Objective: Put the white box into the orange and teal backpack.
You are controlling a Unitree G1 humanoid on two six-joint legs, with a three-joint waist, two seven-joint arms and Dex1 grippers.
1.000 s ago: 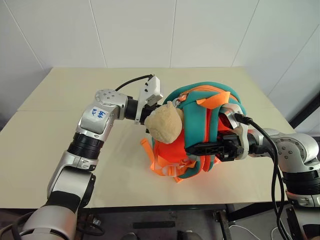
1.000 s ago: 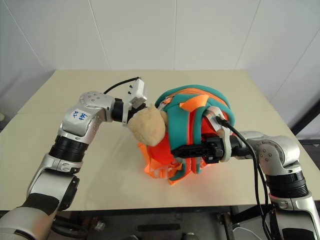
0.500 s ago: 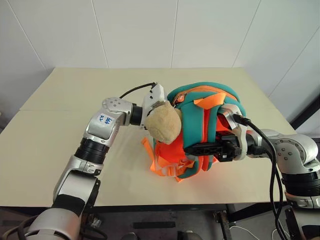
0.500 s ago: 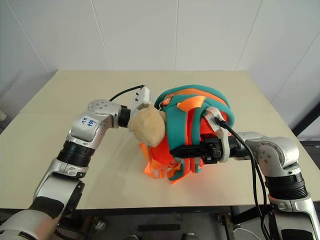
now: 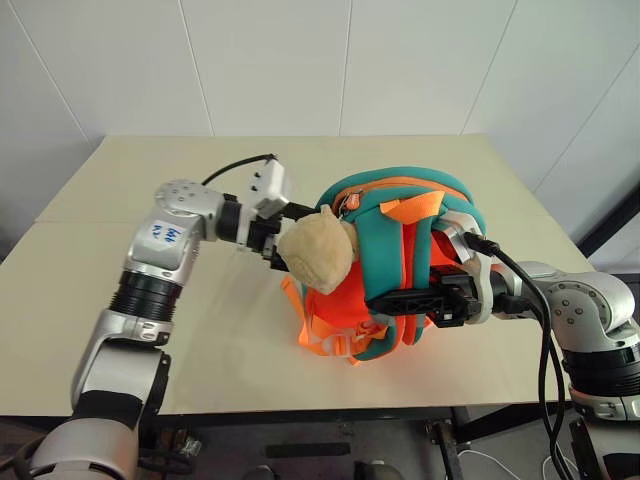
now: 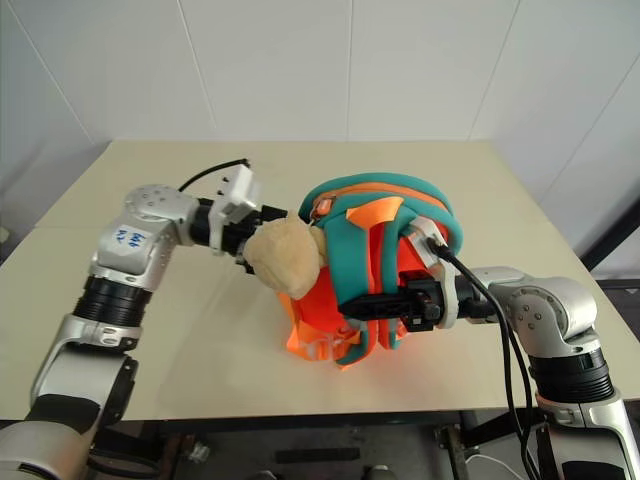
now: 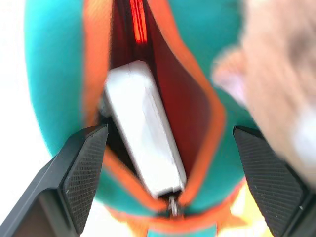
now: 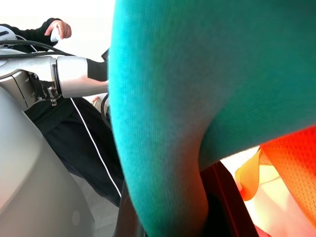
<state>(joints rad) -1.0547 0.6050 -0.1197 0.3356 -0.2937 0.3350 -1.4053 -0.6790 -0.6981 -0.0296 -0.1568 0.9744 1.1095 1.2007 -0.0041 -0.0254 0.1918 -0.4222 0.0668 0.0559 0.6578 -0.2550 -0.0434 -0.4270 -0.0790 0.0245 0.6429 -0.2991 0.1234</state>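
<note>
left pincer (image 7: 168, 182) backed out, wide | white box (image 7: 143, 126) inside backpack (image 5: 400, 260) | right pincer (image 5: 400, 300) clamps strap

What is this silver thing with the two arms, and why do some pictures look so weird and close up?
It is a robot with two arms, each ending in a gripper with two black fingers. Two pictures come from cameras in its head, looking down at a beige table. The two close-up pictures come from little cameras on its wrists, so they see whatever the fingers point at.

On the table stands an orange and teal backpack with a beige plush toy hanging on it. The right gripper is shut on the backpack, gripping its teal trim to hold it up. The left gripper sits beside the toy with its fingers spread open. Its wrist camera looks into the backpack's opening, where the white box lies inside. A person's hand shows far behind in the right wrist picture.
</note>
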